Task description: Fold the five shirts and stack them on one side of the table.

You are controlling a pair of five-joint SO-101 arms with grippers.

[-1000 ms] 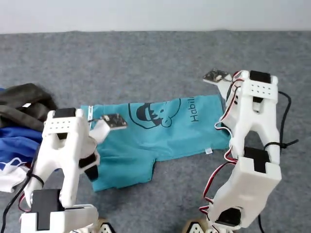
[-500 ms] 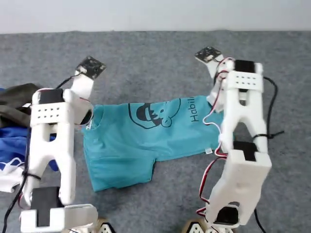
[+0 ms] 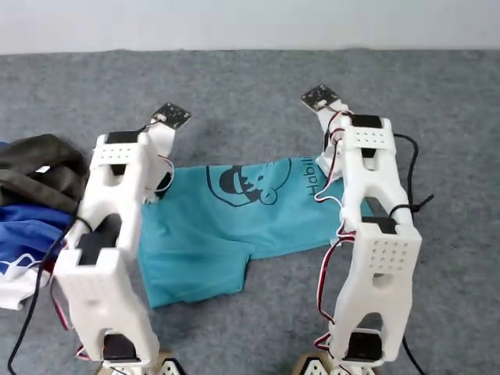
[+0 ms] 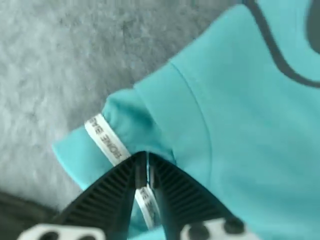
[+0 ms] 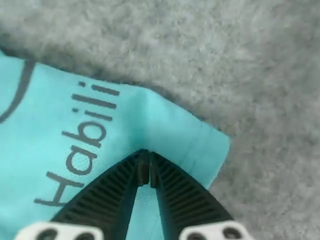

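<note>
Our teal shirt lies flat on the gray table between our arms. It looks soft and floppy, so we hold its far edge: left gripper pinching tight on the neck, right gripper on the hem.

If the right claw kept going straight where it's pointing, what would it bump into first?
The right gripper pinches the teal shirt near its corner, so the shirt comes first. Pushed farther, it would probably press that cloth onto the grey table beneath, though depth is hard to judge.
</note>
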